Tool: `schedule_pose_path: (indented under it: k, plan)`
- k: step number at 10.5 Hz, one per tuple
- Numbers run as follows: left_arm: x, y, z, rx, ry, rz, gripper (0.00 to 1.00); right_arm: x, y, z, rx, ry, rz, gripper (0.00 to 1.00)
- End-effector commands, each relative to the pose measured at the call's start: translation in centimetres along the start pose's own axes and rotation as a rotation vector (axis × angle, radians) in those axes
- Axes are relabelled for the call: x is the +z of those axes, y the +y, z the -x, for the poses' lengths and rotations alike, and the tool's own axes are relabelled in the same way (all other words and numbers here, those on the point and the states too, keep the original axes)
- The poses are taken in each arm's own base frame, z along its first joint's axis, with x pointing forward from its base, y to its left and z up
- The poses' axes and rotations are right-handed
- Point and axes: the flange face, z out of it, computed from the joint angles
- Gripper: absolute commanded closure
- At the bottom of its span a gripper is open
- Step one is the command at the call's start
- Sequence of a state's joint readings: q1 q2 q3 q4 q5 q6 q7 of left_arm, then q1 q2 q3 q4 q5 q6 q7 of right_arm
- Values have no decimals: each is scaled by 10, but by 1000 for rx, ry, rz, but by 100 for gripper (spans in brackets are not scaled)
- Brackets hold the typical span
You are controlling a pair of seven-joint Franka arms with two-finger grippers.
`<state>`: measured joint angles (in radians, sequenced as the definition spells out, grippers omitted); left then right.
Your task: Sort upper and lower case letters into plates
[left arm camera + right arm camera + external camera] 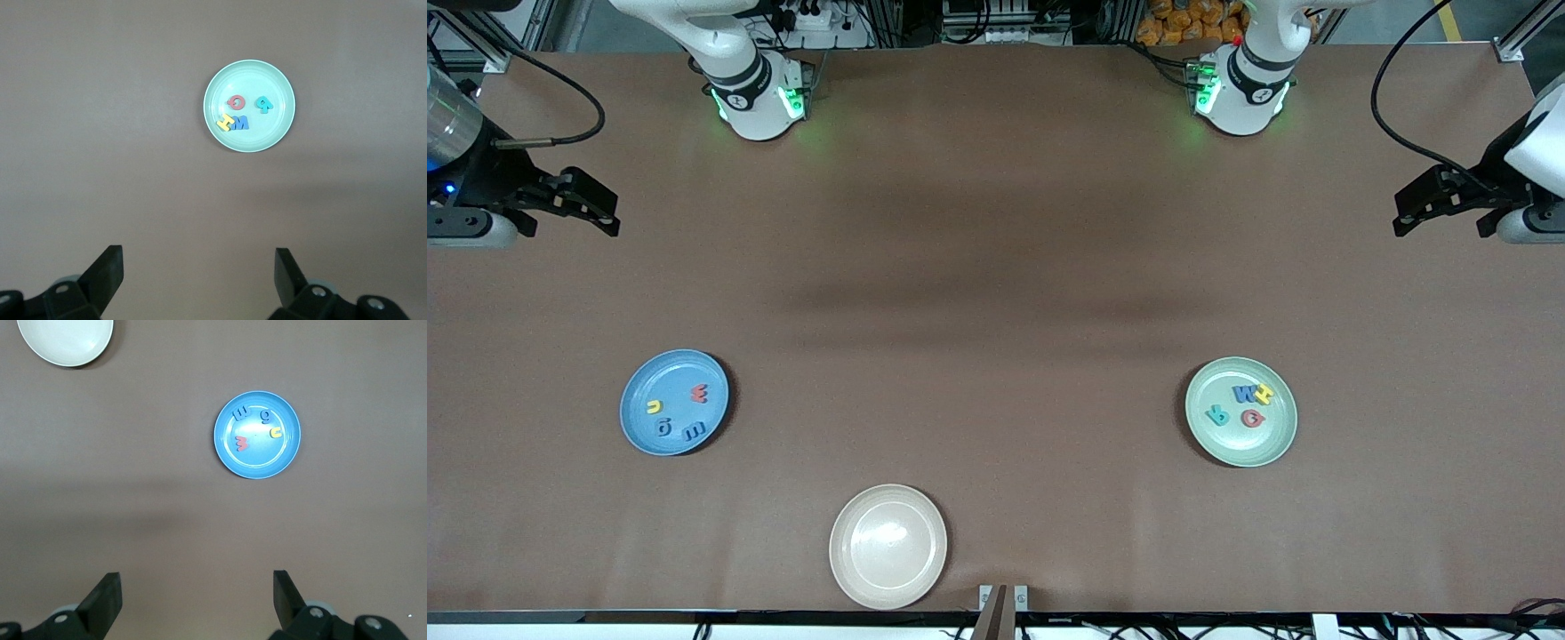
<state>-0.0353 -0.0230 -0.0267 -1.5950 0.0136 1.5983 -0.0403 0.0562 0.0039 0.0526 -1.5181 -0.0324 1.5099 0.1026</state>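
Observation:
The sky blue plate lies toward the right arm's end of the table and holds several tiny letters, among them a red one and a yellow one. The mint green plate lies toward the left arm's end and holds several letters, among them a blue one and a red one. My left gripper is open and empty over bare table, and the mint plate shows in its wrist view. My right gripper is open and empty, and the blue plate shows in its wrist view.
A cream-beige plate with nothing in it sits by the table edge nearest the front camera, between the two other plates. It also shows in the right wrist view. The brown table carries no loose letters.

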Motion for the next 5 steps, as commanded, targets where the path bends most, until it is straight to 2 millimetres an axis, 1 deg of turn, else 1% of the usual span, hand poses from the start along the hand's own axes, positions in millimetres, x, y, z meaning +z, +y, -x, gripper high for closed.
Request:
schedule_pose_path:
  k: [1,5]
  plan:
    - [-3,-2,-12,9,12,13,0,0,0,3,12,-2,0,0]
    - [-1,-1,-14,1,7,13,0,1,0,3,12,-3,-1,0]
